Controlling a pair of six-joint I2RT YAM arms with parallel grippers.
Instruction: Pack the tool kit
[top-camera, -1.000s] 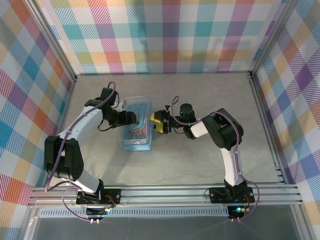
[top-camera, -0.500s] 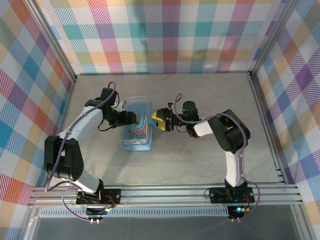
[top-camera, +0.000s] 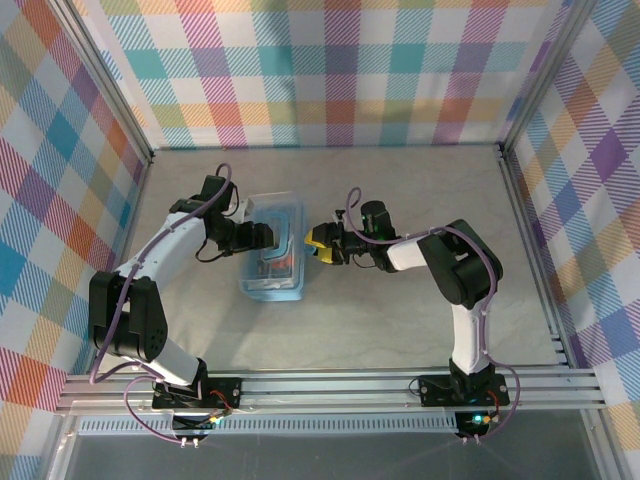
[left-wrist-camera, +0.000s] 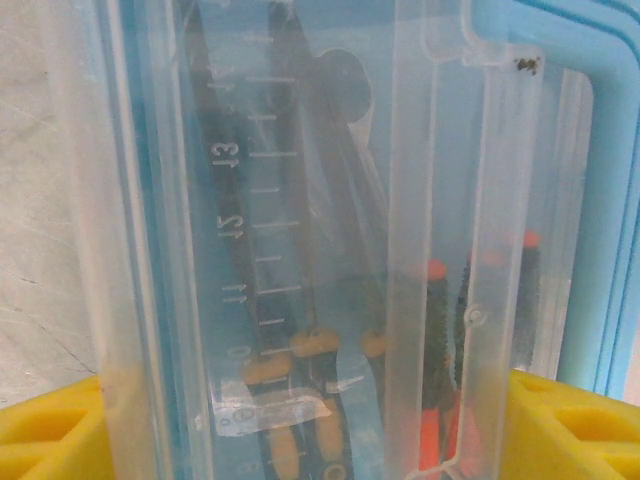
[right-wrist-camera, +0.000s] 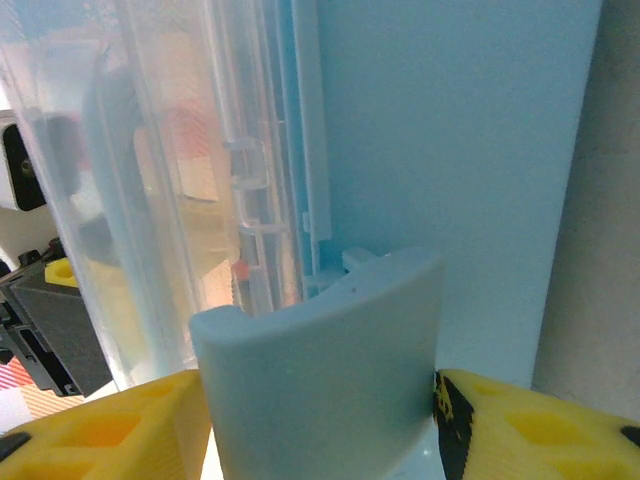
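At mid-table, your right gripper (top-camera: 322, 243) was part open around the latch (right-wrist-camera: 320, 330) of the case (top-camera: 272, 285), your left gripper's (top-camera: 262, 237) hold on the lid (left-wrist-camera: 440, 200) unclear; closing likely needed bracing.

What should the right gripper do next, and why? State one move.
Probably close the right gripper firmly on the light-blue latch of the case: the latch sits between its yellow fingers, and the screwdrivers lie inside the case.

Light-blue case latch (right-wrist-camera: 318, 372) between yellow claw fingers (right-wrist-camera: 110, 425)
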